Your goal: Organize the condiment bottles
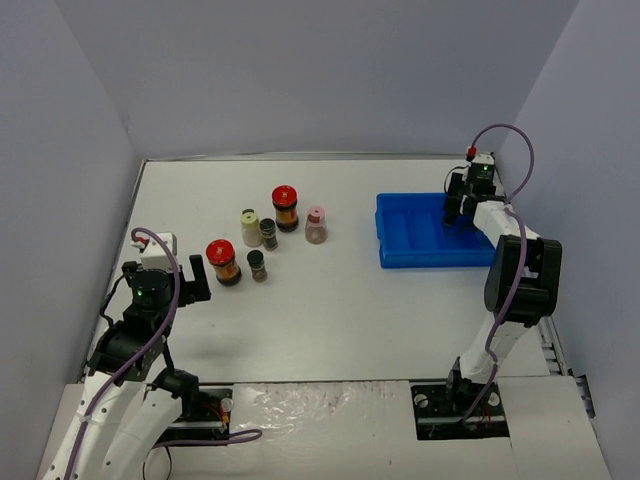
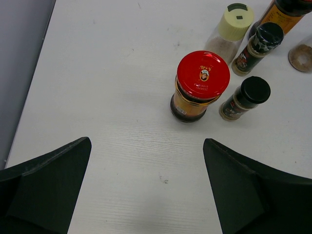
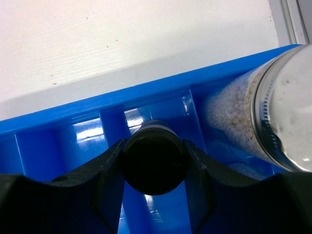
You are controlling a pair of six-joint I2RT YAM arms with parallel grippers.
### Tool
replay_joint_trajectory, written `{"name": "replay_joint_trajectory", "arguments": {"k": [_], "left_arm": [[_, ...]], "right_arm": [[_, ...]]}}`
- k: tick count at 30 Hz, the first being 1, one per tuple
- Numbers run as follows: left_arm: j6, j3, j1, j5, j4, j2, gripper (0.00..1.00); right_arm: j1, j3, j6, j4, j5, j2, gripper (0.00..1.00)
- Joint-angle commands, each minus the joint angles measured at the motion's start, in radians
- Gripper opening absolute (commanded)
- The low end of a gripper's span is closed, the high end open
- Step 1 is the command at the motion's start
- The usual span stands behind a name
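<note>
On the left of the table stand two red-lidded dark sauce jars [image 1: 223,262] [image 1: 285,208], a cream jar [image 1: 250,227], a pink-capped jar [image 1: 316,225] and two tiny black-capped jars [image 1: 268,234] [image 1: 257,265]. My left gripper [image 1: 190,280] is open and empty, just left of the nearer red-lidded jar [image 2: 202,85]. My right gripper [image 1: 455,210] is down in the blue tray [image 1: 405,250]. In the right wrist view it [image 3: 153,144] is shut on a tiny black-capped jar [image 3: 153,168], in a tray compartment. A silver-lidded jar [image 3: 273,122] of white granules lies right of it.
Grey walls close in the table on three sides. The tray's blue dividers [image 3: 109,126] stand close around the held jar. In the left wrist view the cream jar [image 2: 234,27] and two black-capped jars [image 2: 256,46] [image 2: 246,97] crowd right of the red-lidded one.
</note>
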Motion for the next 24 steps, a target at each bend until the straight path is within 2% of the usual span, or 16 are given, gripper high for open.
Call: {"name": "replay_joint_trajectory", "arguments": {"k": [1, 7, 9, 12, 20, 24], "left_arm": [[0.012, 0.025, 0.006, -0.009, 0.065, 0.022, 0.97], [0.011, 0.025, 0.006, -0.011, 0.063, 0.021, 0.97], [0.011, 0.025, 0.006, -0.011, 0.063, 0.021, 0.97], [0.011, 0.025, 0.006, -0.009, 0.065, 0.021, 0.97], [0.010, 0.024, 0.006, 0.003, 0.068, 0.024, 0.97], [0.008, 0.025, 0.006, 0.012, 0.070, 0.035, 0.97]], "right_arm": [[0.001, 0.054, -0.021, 0.080, 0.000, 0.011, 0.23], [0.013, 0.053, -0.030, 0.076, 0.005, -0.005, 0.53], [0.024, 0.057, -0.034, 0.069, 0.011, -0.023, 0.59], [0.051, 0.072, -0.043, 0.043, 0.029, -0.072, 0.72], [0.174, 0.122, -0.064, -0.052, 0.100, -0.237, 0.82], [0.270, 0.117, -0.069, -0.078, 0.014, -0.317, 0.83]]}}
